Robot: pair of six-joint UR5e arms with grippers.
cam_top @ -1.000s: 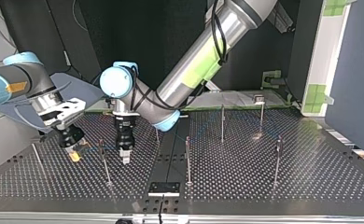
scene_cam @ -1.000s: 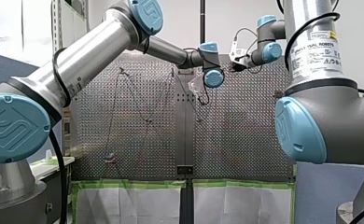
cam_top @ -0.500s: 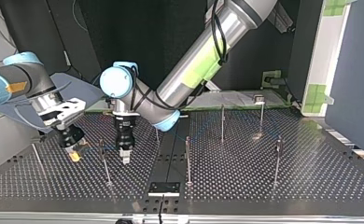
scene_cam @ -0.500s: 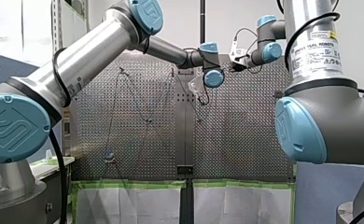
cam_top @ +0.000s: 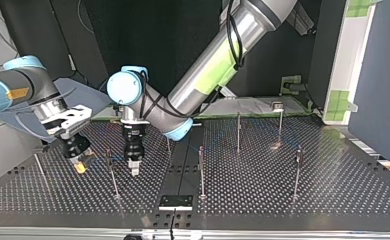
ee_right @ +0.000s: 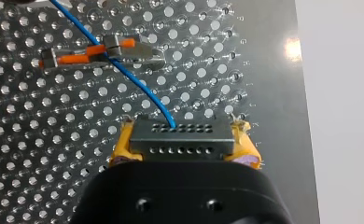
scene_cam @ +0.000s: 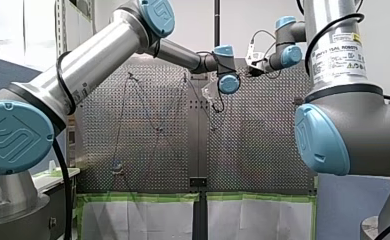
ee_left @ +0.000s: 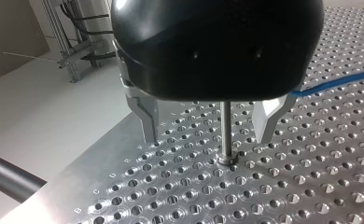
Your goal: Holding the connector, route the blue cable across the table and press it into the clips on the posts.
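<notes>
My right gripper (ee_right: 182, 151) has its yellow pads shut on a grey connector block (ee_right: 180, 137). The blue cable (ee_right: 124, 74) leaves the block and crosses an orange-levered clip (ee_right: 101, 51) lying ahead of it. In the top view this gripper (cam_top: 80, 164) hangs low at the left, next to a clip post (cam_top: 110, 167). My left gripper (ee_left: 208, 135) is open just above the perforated plate. A thin post (ee_left: 226, 128) shows between its metal fingers (ee_left: 145, 116), and the blue cable (ee_left: 339, 83) runs past beside them. The top view has my left gripper (cam_top: 134, 169) right of that clip post.
Several more thin posts stand on the plate in the top view, among them one at the middle (cam_top: 201, 170) and one toward the right (cam_top: 297, 170). A small black plate (cam_top: 175, 201) sits at the near edge. Green-taped white sheets (scene_cam: 138, 215) hang below the table in the front view.
</notes>
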